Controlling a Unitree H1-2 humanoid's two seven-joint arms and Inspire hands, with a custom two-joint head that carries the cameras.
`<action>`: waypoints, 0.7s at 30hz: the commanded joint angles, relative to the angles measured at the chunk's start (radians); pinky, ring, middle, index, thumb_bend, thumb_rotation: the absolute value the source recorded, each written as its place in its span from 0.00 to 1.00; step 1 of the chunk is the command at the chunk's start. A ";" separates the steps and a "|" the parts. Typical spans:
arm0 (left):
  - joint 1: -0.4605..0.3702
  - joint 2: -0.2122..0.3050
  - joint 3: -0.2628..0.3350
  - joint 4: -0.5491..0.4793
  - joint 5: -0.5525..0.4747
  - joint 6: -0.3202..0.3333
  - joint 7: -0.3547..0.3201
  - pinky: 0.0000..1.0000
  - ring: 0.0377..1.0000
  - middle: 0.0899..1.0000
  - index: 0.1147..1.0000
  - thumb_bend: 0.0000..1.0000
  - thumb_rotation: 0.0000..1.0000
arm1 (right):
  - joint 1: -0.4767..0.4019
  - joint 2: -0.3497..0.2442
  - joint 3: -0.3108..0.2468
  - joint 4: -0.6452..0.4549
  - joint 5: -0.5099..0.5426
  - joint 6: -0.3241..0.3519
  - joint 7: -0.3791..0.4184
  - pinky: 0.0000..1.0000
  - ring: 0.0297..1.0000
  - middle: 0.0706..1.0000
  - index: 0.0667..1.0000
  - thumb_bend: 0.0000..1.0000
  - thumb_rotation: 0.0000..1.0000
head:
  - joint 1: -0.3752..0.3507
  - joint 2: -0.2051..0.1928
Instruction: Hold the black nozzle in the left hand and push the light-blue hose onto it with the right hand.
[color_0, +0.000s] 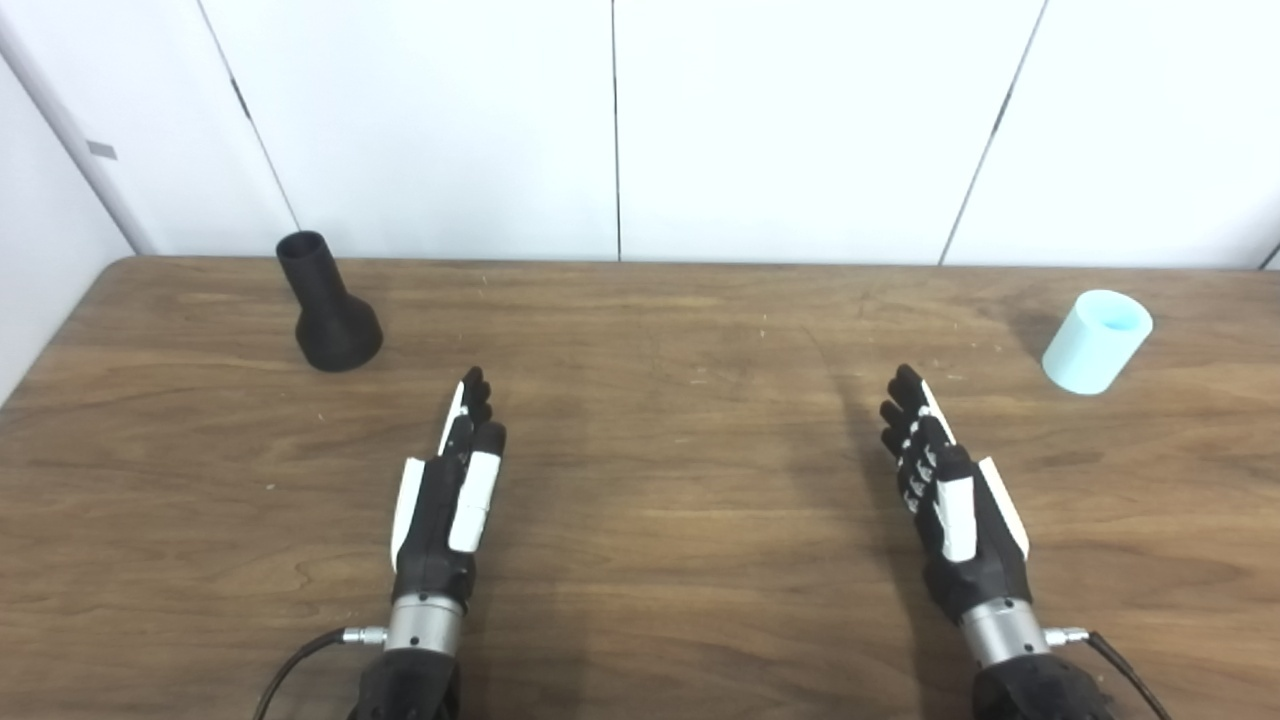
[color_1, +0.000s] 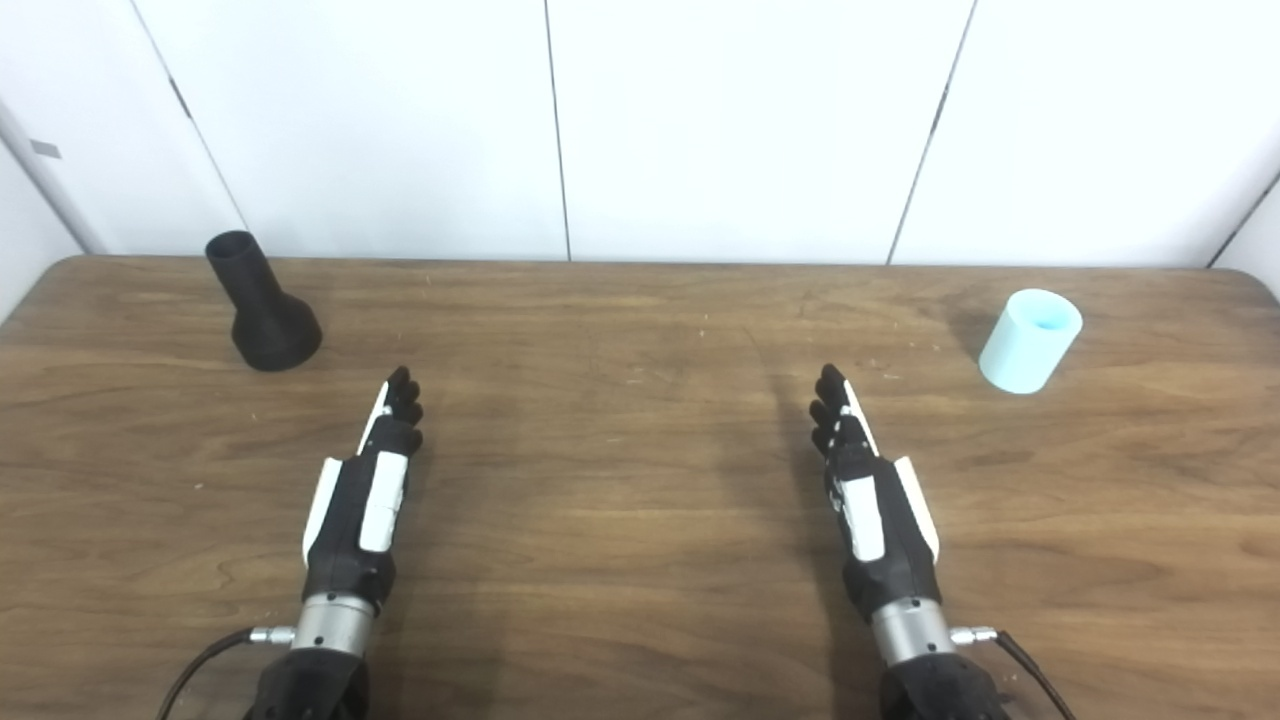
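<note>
The black nozzle (color_0: 327, 305) stands upright at the table's far left, wide base down and narrow open neck up. A short light-blue hose piece (color_0: 1096, 341) stands upright at the far right. My left hand (color_0: 452, 490) hovers over the near-left table, fingers straight and holding nothing, a good way below and to the right of the nozzle. My right hand (color_0: 950, 490) is held the same way at the near right, open and empty, below and left of the hose. Neither hand touches anything.
The brown wooden table (color_0: 660, 430) runs back to white wall panels (color_0: 800, 120) right behind its far edge. Its rounded left corner sits by the nozzle. Cables trail from both wrists at the picture's bottom.
</note>
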 joint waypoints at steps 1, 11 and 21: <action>-0.021 0.003 -0.004 -0.038 -0.004 -0.008 -0.007 1.00 1.00 1.00 1.00 0.94 1.00 | -0.023 0.003 0.001 -0.028 -0.001 -0.035 0.000 1.00 1.00 1.00 1.00 0.73 1.00 | 0.001 0.001; -0.021 0.005 -0.003 -0.042 -0.012 -0.002 -0.014 1.00 1.00 1.00 1.00 0.94 1.00 | -0.024 0.004 0.003 -0.026 -0.003 -0.032 -0.001 1.00 1.00 1.00 1.00 0.73 1.00 | 0.001 0.001; -0.024 -0.008 -0.012 -0.024 0.000 -0.013 -0.010 1.00 1.00 1.00 1.00 0.94 1.00 | -0.023 -0.010 -0.008 -0.017 0.014 -0.040 0.008 1.00 1.00 1.00 1.00 0.73 1.00 | 0.051 -0.033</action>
